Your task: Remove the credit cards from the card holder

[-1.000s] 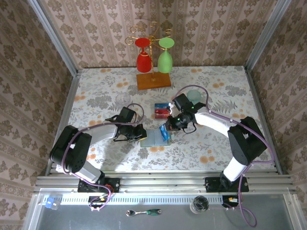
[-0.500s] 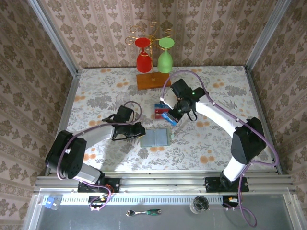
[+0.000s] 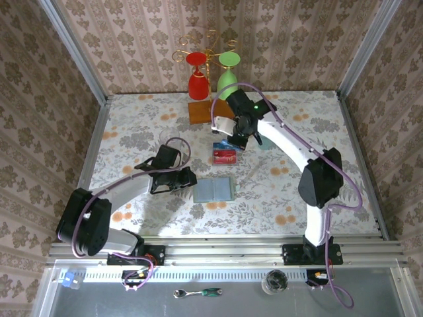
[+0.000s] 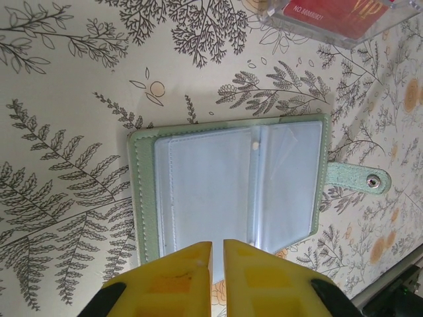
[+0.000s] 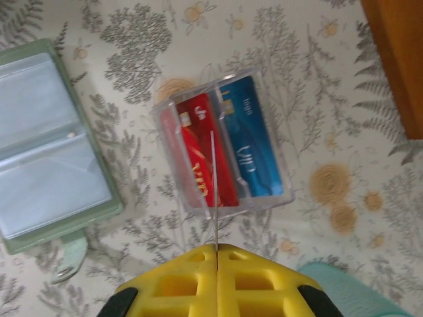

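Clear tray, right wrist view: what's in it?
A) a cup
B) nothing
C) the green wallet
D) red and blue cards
D: a red card and a blue card lie side by side inside the clear tray, while the wallet lies open on the table, apart from it.

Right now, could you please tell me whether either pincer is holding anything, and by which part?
The right pincer pinches a thin card, seen edge-on, by its near edge above the clear tray. The left pincer holds nothing.

3 cams downward, sharing card holder (image 3: 215, 190)
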{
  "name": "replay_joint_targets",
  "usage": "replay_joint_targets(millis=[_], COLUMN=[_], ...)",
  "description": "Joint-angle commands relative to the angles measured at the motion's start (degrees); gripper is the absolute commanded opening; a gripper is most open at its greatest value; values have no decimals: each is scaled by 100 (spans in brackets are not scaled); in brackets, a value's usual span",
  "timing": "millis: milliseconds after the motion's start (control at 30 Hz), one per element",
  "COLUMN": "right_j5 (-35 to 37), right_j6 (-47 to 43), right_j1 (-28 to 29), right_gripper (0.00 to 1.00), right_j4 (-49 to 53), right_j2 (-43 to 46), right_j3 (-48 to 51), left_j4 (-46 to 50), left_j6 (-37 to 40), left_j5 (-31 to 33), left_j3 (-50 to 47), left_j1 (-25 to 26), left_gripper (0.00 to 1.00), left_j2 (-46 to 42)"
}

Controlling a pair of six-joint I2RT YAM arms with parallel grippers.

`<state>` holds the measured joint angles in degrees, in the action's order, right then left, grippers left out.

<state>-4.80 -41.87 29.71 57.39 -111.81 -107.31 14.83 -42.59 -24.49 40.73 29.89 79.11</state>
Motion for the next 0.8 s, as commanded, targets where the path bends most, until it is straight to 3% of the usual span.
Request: replay_joint_targets(millis=[0, 367, 767], right_j5=[43, -143, -114], right_j6=[-366, -522, -468], right_j1=[-66, -141, -146], right_gripper=[0, 0, 3], right_j4=[510, 937, 862], right_j2=[-414, -1477, -1932], right_j3=[-622, -1937, -2057], left_j4=[221, 410, 444], left_j6=[63, 47, 57], left_j5=[111, 190, 217], left_j3=[-92, -56, -100], left_j1=[-53, -95, -225], left_gripper=[13, 13, 13], left_j2=[-142, -164, -229])
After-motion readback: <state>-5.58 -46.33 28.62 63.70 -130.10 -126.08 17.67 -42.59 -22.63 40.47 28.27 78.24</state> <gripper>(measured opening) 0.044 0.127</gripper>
